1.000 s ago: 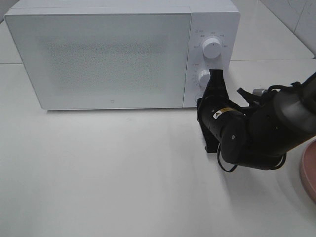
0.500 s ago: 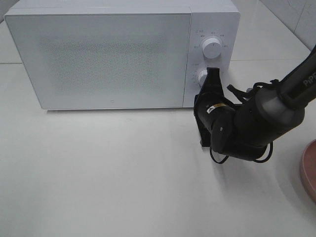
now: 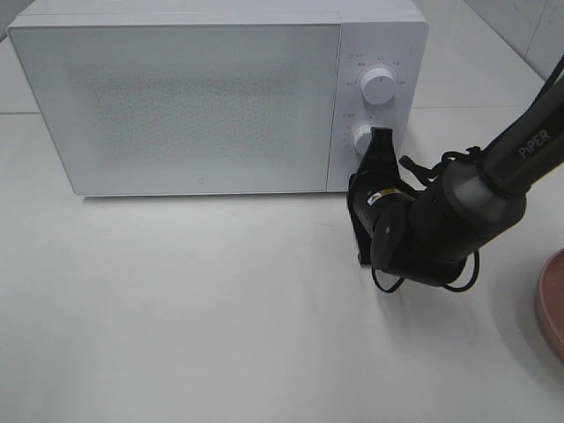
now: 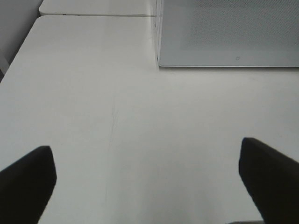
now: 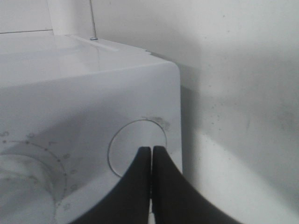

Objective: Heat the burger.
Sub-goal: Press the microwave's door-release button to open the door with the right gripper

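The burger is not in view in any frame. The white microwave (image 3: 194,101) stands at the back of the table with its door closed; its lower front edge shows in the left wrist view (image 4: 229,32). My right gripper (image 3: 381,135) is shut, its tips against the control panel beside the lower knob (image 3: 360,139). In the right wrist view the closed fingertips (image 5: 151,150) touch a round button (image 5: 125,151) on the panel. My left gripper (image 4: 149,175) is open and empty above bare table, and does not show in the exterior view.
The upper knob (image 3: 379,85) sits above the lower one. A round pink plate (image 3: 552,304) lies at the right edge of the table. The white table (image 3: 194,300) stretches in front of the microwave.
My right arm has shifted a little left and closer to the microwave panel; the shut fingertips stay at the panel. The door stays closed.
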